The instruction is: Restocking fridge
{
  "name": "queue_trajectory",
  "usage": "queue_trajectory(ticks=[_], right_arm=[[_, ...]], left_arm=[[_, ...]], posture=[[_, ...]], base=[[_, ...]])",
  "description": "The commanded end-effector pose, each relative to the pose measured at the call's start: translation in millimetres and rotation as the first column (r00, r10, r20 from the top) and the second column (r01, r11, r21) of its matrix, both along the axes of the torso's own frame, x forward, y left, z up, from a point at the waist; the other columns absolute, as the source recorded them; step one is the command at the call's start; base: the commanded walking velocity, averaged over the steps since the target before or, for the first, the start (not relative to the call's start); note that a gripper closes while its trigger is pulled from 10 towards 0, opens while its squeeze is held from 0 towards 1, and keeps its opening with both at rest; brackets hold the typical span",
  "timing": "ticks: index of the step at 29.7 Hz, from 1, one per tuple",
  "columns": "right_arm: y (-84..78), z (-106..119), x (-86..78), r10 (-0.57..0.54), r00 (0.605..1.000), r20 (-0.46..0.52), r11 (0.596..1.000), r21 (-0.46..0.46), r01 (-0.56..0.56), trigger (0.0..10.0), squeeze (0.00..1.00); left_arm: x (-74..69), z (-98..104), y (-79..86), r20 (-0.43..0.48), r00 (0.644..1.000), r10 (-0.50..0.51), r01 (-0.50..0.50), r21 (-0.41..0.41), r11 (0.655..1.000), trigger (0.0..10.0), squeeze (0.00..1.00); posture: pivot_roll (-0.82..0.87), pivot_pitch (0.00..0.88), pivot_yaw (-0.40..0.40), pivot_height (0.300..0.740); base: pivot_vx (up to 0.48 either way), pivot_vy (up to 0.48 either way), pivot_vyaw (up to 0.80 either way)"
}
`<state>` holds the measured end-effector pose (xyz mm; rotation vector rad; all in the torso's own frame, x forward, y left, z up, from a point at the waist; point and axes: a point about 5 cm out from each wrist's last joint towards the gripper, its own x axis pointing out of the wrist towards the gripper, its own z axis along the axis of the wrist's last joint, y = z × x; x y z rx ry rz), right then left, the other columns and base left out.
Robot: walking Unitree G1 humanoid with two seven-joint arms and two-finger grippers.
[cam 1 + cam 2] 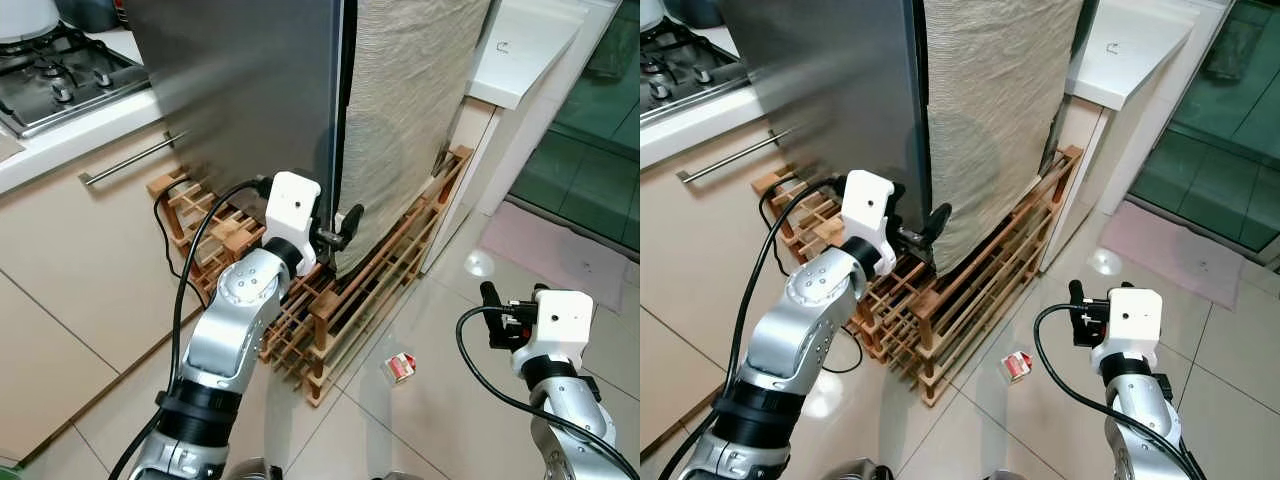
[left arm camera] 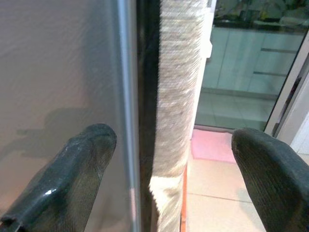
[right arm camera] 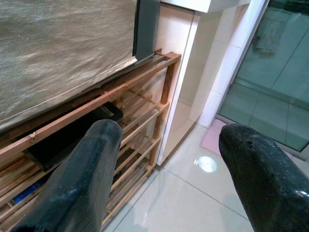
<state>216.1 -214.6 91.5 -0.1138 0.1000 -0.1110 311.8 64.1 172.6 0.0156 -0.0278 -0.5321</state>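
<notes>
Fridge (image 1: 250, 90), a tall steel-fronted unit, stands on a low wooden slatted rack (image 1: 370, 290) between the kitchen counter and a white cabinet (image 1: 520, 50), its right side draped in a beige woven cloth (image 1: 410, 110). At the front corner where steel meets cloth, the left gripper (image 1: 338, 238) reaches in at the upright side edge of the door; the left wrist view shows its two black fingers (image 2: 82, 179) spread apart, straddling the door's edge and the dark seam beside the cloth, grasping nothing. The right gripper (image 1: 492, 312) hangs low over the pale floor tiles (image 1: 440, 420), well apart from the fridge, its fingers (image 3: 91, 169) likewise spread and empty, pointed toward the rack's far end. The rack's lower shelves hold a flat dark object (image 3: 72, 137) and something blue (image 3: 26, 191) farther in, too hidden to identify. A small red-and-white pack (image 1: 401, 367) lies on the floor just beside the rack's near corner. A black cable (image 1: 170, 235) loops through the rack's left end. To the left, a gas hob (image 1: 60, 70) sits in the counter above a drawer with a long metal handle (image 1: 130, 160). A pink mat (image 1: 550, 250) lies before a glass door (image 1: 590, 150) on the right.
</notes>
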Motion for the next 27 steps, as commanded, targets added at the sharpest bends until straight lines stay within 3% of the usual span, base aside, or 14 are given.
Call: queue_trajectory(ticks=[1,22,27], right_arm=[[-2.7,-1,-0.7,-0.007,1.000,0.004,1.000,-0.006,0.007,10.0,0.00],[-4.3,-5,-8.3,-0.024,1.000,-0.007,1.000,-0.008,0.024,10.0,0.00],[-2.8,-5,-6.1,-0.023,1.000,-0.002,1.000,-0.005,0.023,10.0,0.00]], left_arm=[[3.5,4,-6.2,0.016,1.000,-0.022,0.022,0.007,1.000,10.0,0.00],[10.7,12,-35.8,0.050,0.994,-0.099,0.100,-0.012,0.995,10.0,0.00],[21.7,6,-54.4,0.073,0.993,-0.096,0.095,0.017,0.995,10.0,0.00]], posture=[[0.01,0.036,0.004,0.740],[-0.01,0.059,0.019,0.740],[-0.01,0.057,0.021,0.740]], base=[[0.000,0.000,0.00],[0.000,0.000,0.00],[0.000,0.000,0.00]])
